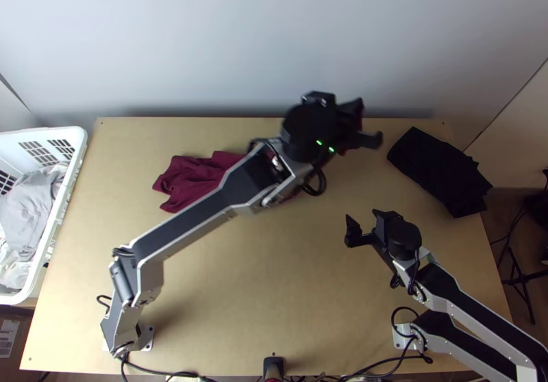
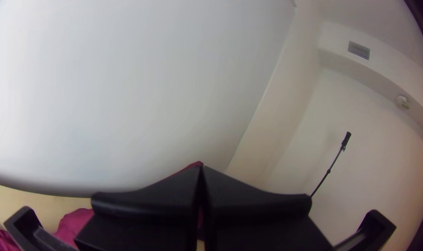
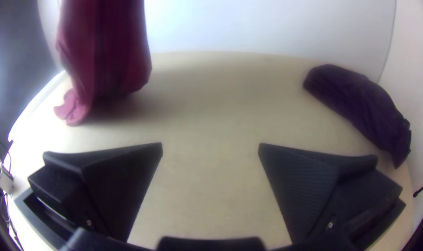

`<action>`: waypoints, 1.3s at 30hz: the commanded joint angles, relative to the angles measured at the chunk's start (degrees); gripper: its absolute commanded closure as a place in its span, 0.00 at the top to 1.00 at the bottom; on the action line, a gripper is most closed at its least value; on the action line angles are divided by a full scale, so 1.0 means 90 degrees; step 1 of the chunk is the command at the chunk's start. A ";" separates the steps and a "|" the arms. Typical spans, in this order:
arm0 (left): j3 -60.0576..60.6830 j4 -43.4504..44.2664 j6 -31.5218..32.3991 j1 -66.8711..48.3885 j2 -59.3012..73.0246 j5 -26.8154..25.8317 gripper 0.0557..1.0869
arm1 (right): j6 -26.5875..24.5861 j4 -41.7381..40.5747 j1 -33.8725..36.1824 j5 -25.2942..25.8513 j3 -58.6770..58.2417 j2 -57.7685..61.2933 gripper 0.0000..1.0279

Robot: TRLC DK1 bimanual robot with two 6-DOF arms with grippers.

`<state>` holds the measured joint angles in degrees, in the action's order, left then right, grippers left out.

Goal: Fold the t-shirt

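Note:
My left gripper (image 1: 357,124) is high over the table's far side, shut on a part of the maroon t-shirt (image 1: 193,181). In the left wrist view, the fingers of the left gripper (image 2: 202,168) meet, with maroon cloth (image 2: 76,224) behind them. The t-shirt hangs in folds in the right wrist view (image 3: 102,51); its lower end is on the table, bunched at the middle left in the top view. My right gripper (image 1: 362,228) is over the table's right half, nearer than the shirt. The right gripper (image 3: 210,151) stands open, nothing between its fingers.
A folded dark cloth (image 1: 440,170) lies at the table's far right. On the left stands a white basket (image 1: 77,150) holding grey and white cloths (image 1: 27,211). A pale wall (image 1: 226,46) rises behind the table; bare wood (image 1: 267,293) shows between the arms.

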<state>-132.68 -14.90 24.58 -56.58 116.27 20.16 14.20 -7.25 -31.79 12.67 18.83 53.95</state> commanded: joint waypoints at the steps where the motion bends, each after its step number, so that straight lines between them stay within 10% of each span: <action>1: -0.0023 0.0698 -0.0026 -0.0345 0.0450 -0.0053 0.04 | 0.0063 0.0024 -0.0345 -0.0069 -0.0012 0.0089 0.93; 18: -0.0179 0.2954 -0.1071 0.0466 0.2433 0.0250 0.04 | 0.0288 -0.0045 -0.0735 -0.0128 -0.0002 0.0255 0.93; 20: -0.0160 0.2905 -0.1168 0.0573 0.2716 0.0191 0.31 | 0.0317 -0.0103 -0.0823 -0.0138 -0.0002 0.0333 0.93; 21: -0.0131 0.2788 -0.1168 0.0622 0.2892 0.0191 0.70 | 0.0366 -0.0132 -0.0892 -0.0138 -0.0002 0.0402 0.93; 22: -0.0131 0.2690 -0.1168 0.0661 0.3019 0.0191 0.89 | 0.0366 -0.0181 -0.0921 -0.0138 -0.0002 0.0470 0.93; 23: -0.0121 0.2622 -0.1168 0.0710 0.3097 0.0191 0.95 | 0.0366 -0.0191 -0.0921 -0.0138 0.0007 0.0499 0.93; 34: 0.0914 0.0483 -0.1002 0.1550 0.1476 0.0201 0.95 | 0.0473 0.0073 -0.1077 -0.0714 0.0291 0.0587 0.93; 39: 0.2203 -0.0015 -0.0954 0.2116 0.0060 0.0201 0.95 | 0.0903 0.0258 -0.1116 -0.2013 0.0642 0.0880 0.93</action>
<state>-124.25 -8.75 15.62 -43.07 129.54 22.06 19.33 -6.52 -41.15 4.51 21.47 59.35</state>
